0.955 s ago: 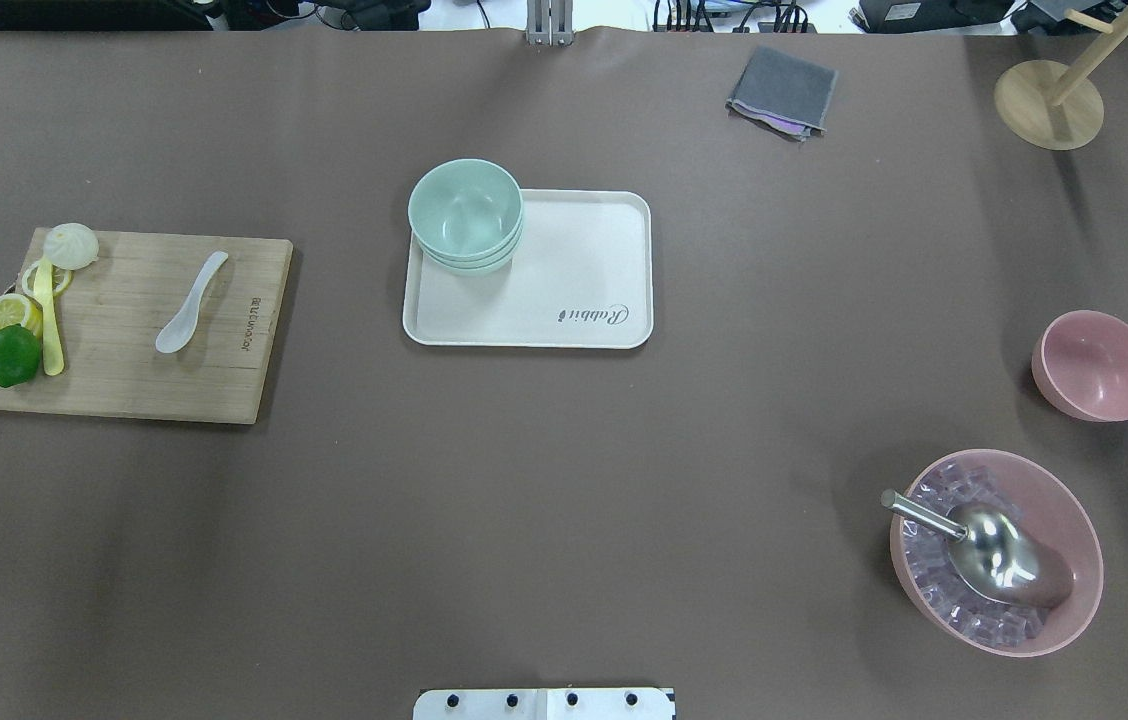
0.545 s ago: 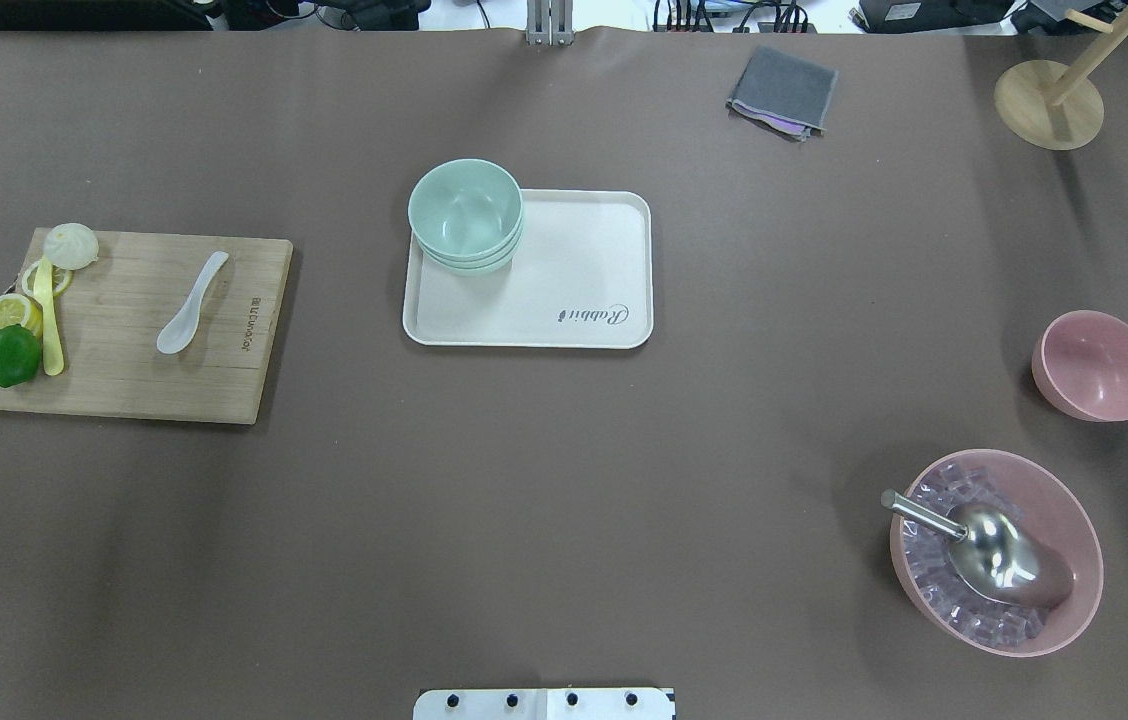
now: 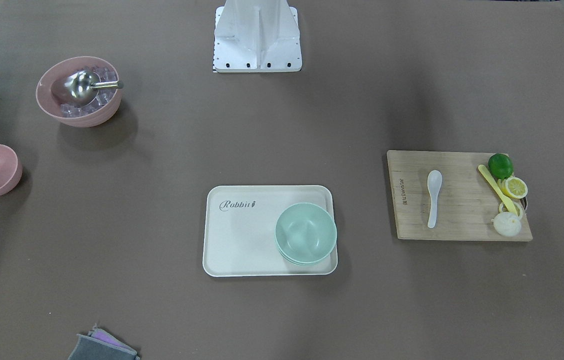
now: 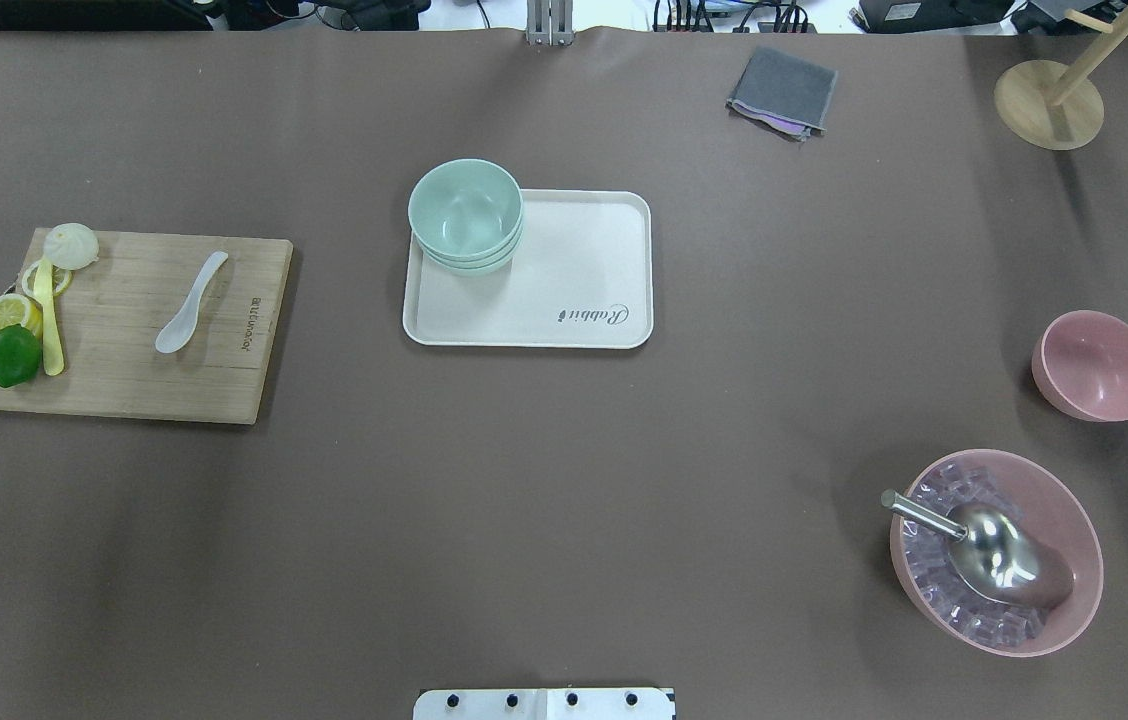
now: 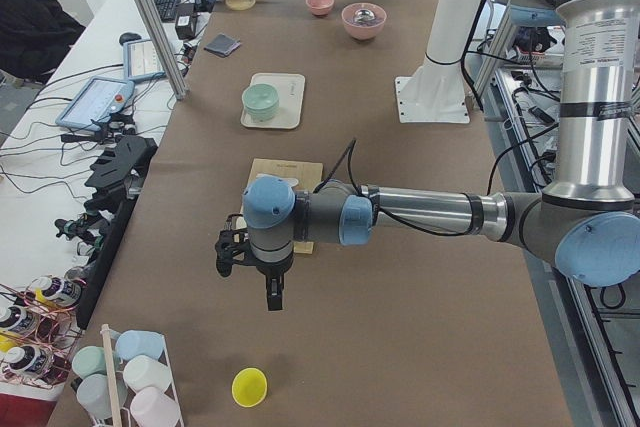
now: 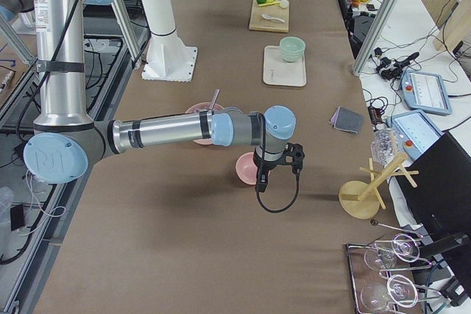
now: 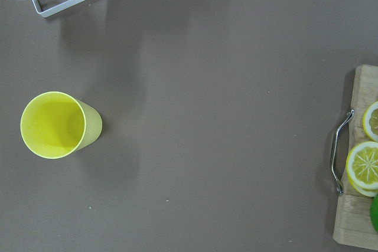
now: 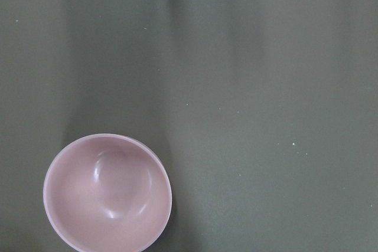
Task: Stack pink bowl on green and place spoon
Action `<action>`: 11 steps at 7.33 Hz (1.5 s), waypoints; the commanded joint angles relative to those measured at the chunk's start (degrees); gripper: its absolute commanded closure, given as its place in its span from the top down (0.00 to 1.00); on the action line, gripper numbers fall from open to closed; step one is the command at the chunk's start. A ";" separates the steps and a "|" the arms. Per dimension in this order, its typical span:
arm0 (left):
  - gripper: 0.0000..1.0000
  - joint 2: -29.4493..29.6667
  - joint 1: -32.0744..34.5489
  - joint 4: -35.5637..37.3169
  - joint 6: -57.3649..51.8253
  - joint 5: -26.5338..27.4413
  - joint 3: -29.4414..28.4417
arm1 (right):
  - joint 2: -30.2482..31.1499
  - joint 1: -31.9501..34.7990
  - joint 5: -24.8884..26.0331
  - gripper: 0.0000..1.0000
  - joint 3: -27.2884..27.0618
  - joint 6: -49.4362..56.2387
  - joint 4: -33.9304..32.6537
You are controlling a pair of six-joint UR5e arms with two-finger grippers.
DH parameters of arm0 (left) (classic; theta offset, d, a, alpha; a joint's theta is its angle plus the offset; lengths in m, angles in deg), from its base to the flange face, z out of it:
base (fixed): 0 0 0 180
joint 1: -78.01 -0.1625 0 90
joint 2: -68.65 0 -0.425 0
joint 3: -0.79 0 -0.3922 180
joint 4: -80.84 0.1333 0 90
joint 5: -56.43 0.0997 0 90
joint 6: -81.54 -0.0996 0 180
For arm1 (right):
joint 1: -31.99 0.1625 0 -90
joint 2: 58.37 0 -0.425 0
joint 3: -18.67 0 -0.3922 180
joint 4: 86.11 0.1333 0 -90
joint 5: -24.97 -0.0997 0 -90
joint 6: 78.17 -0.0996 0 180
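While only the green bowls are stacked, the first pick looks to be the pink bowl (image 4: 1095, 365), standing alone at the right end of the worktop (image 4: 564, 520). Nearest the robot, the right gripper (image 6: 260, 182) hangs close beside that bowl. Whether its jaws are released or clenched I cannot tell, and likewise for the left gripper (image 5: 272, 295), away at the left end. I'd centre over the rim, one jaw inside and one outside, then lift straight up. Further out lies the spoon (image 4: 189, 303) on the cutting board (image 4: 124, 385); furthest, the green bowl (image 4: 465, 208) stack sits in a corner of the tray (image 4: 574, 270).
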 commanded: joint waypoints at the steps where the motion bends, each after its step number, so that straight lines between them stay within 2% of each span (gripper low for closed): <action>1: 0.98 0.06 0.00 -0.08 0.00 0.00 -0.01 | -0.04 0.00 -0.35 1.00 0.06 0.11 0.00; 9: 0.98 0.41 -0.17 -0.26 0.53 -0.61 0.42 | -0.83 0.00 0.00 1.00 -0.29 0.02 0.09; 11: 0.98 3.73 -1.31 -0.78 0.53 -0.79 2.80 | -3.90 -0.61 0.35 1.00 0.75 -0.07 2.61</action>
